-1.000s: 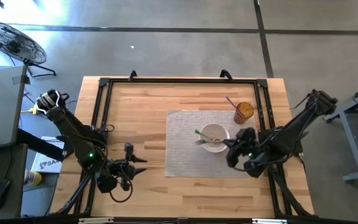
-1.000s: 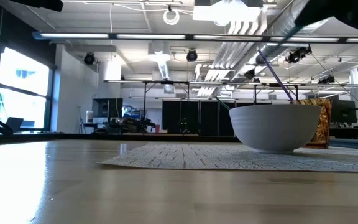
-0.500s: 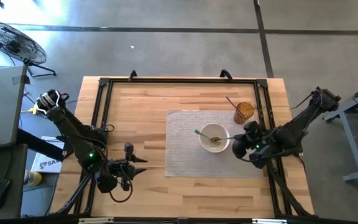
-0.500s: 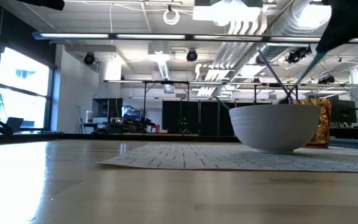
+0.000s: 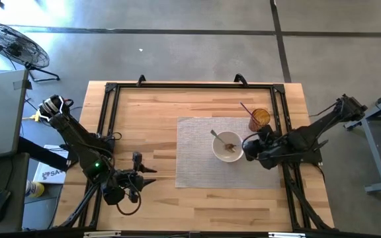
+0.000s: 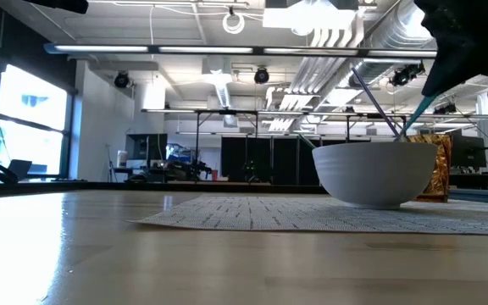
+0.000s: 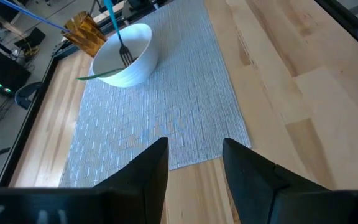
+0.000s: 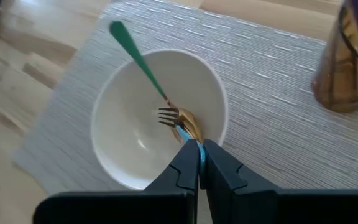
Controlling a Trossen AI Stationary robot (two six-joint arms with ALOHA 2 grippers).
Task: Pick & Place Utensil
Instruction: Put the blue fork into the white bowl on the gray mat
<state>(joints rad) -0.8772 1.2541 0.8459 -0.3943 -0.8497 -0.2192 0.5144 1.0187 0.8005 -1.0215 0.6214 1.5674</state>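
Observation:
A white bowl stands on a grey placemat. In the right wrist view a green-handled spoon leans on the bowl's rim, its gold head down inside. My right gripper is just right of the bowl, shut on a blue-handled fork whose tines are inside the bowl. An amber cup holding a purple utensil stands behind the bowl. My left gripper waits open over bare wood near the table's near-left part. My right gripper pinches the fork's blue handle between its two fingers. It comes at it from above, slanting in from the table's right. The fork hangs tilted below the fingers, tines down in the bowl next to the spoon's gold head.
A black frame runs along the table's far edge and both sides. Bare wood lies left of the placemat. In the low view the amber cup stands close behind the bowl.
My right gripper has moved toward the table's far edge and a little lower, staying shut on the fork. The fork has tipped steeper, and its tines have drawn from the bowl's left rim into the bowl's middle.

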